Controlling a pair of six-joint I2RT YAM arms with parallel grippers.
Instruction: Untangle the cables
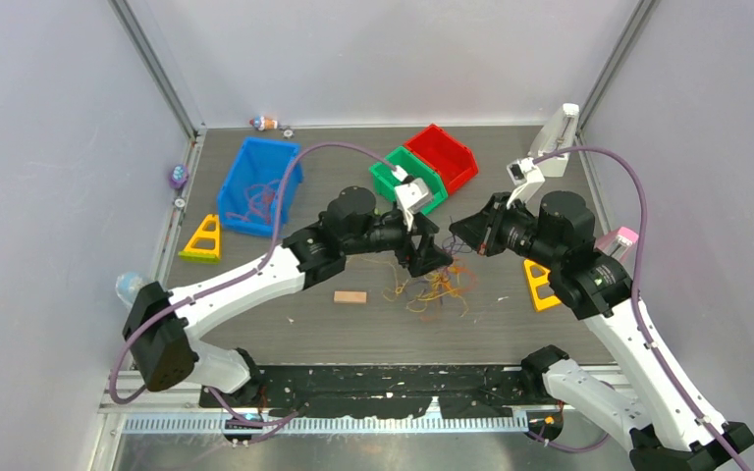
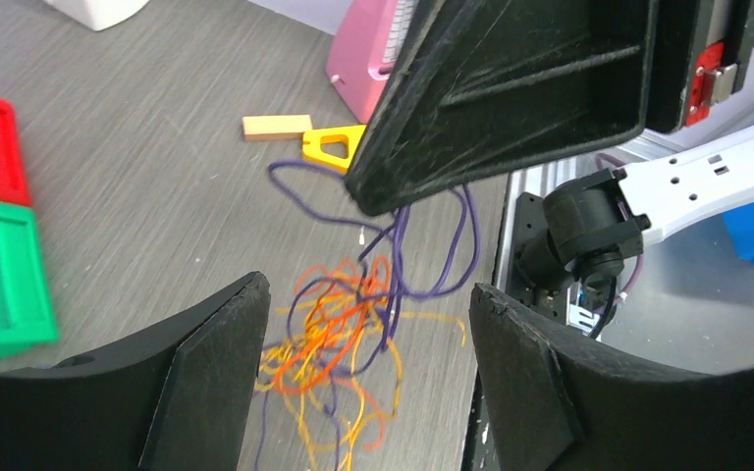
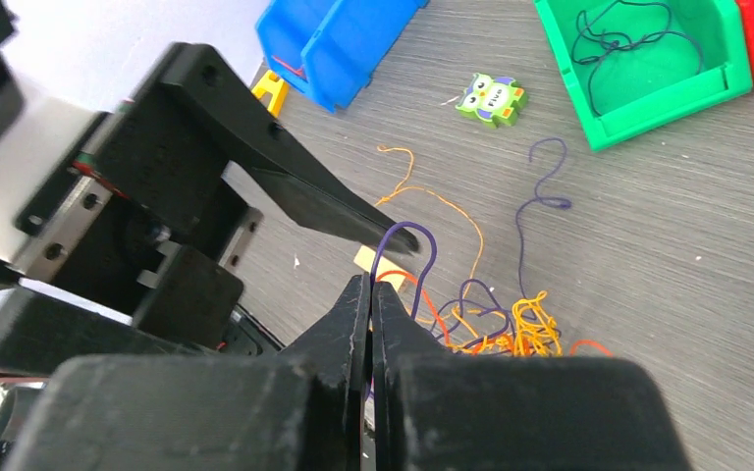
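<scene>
- The right pincer (image 3: 370,287) is closed, its two fingers pressed flat together on a purple cable (image 3: 404,235) that arches up in a loop from its tip
- In the left wrist view the purple cable hangs from the tip of the right pincer down into the heap below
- The left pincer (image 2: 368,294) stands wide open and holds nothing; it hangs right above the heap, facing the right pincer
- One of its fingers (image 3: 353,218) reaches to the top of the purple loop; whether it touches cannot be told
- The cables (image 1: 437,287) lie as a tangle of orange, yellow and purple strands on the grey worktop (image 1: 295,329), in the middle between the two arms and just under both pincers
- A loose purple strand (image 3: 540,191) and a thin orange strand (image 3: 422,191) lie on the worktop beside the heap, towards the green bin (image 3: 663,106)
- The green bin holds a dark strand (image 3: 628,29); a red bin (image 1: 461,175) stands touching it
- A blue bin (image 1: 245,224) at the far left holds a few strands (image 1: 255,201)
- A wooden block (image 1: 350,296) lies near the heap on its left, and a green owl figure (image 3: 491,99) lies between the blue bin and the green bin
</scene>
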